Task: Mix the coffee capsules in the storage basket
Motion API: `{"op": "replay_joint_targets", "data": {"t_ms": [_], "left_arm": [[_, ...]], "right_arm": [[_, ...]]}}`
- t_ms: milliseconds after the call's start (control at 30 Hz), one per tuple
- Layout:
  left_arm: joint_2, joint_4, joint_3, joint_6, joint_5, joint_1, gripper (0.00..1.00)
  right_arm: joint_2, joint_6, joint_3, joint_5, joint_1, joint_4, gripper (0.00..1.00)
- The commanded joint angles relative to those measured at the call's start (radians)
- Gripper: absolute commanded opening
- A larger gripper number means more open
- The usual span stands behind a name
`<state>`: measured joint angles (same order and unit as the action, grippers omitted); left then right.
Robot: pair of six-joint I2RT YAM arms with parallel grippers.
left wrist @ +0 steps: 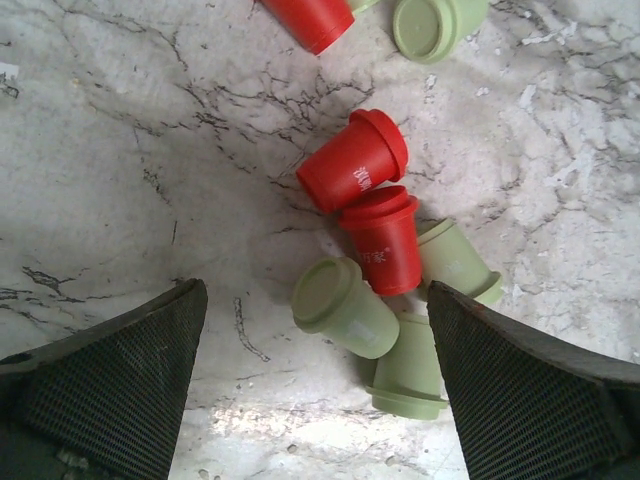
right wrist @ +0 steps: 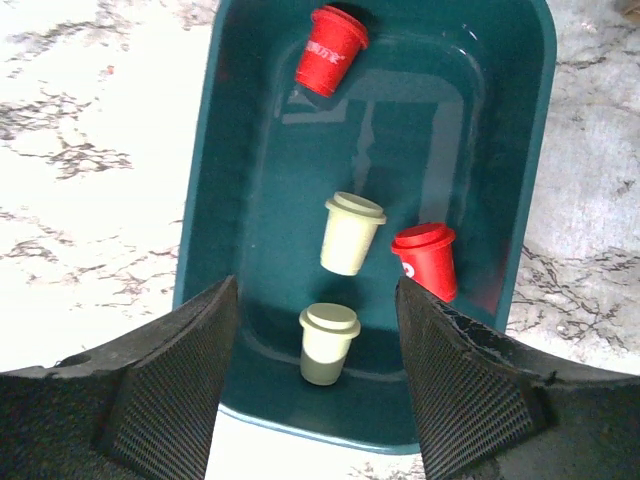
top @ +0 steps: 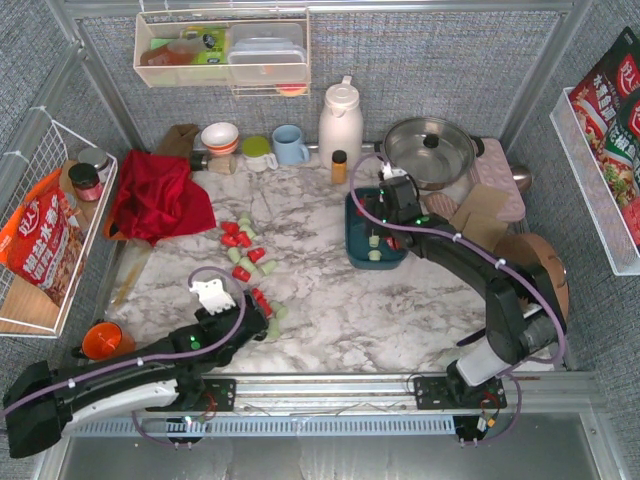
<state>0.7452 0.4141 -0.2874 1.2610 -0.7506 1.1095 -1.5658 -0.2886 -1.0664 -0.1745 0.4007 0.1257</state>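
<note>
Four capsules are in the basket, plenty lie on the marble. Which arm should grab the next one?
Left. The left tool hovers open directly over a loose cluster of coffee capsules on the table. The right tool, open and empty, hangs above the storage basket, away from them.

A white marble-patterned table [top: 330, 300] is filling the centre under bright, even light. Grey woven wall panels [top: 420, 70] are closing it in on three sides. A clear shelf bin [top: 220, 48] is hanging at 12 o'clock, a white wire basket [top: 30, 230] at 9 o'clock, and a white rack [top: 590, 200] at 3 o'clock.
</note>
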Motion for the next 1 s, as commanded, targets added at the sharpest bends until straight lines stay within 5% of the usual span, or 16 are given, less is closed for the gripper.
{"op": "replay_joint_targets", "data": {"t_ms": [0, 300, 967], "left_arm": [[0.032, 0.019, -0.002, 0.021, 0.010, -0.002, 0.96], [0.106, -0.065, -0.001, -0.087, 0.058, -0.009, 0.81], [0.231, -0.139, -0.035, -0.199, 0.176, -0.045, 0.77]], "right_arm": [[0.038, 0.002, 0.008, 0.059, 0.002, 0.015, 0.68], [0.065, -0.010, 0.029, 0.102, 0.002, 0.026, 0.68], [0.049, -0.018, 0.028, 0.143, 0.002, 0.026, 0.69]]}}
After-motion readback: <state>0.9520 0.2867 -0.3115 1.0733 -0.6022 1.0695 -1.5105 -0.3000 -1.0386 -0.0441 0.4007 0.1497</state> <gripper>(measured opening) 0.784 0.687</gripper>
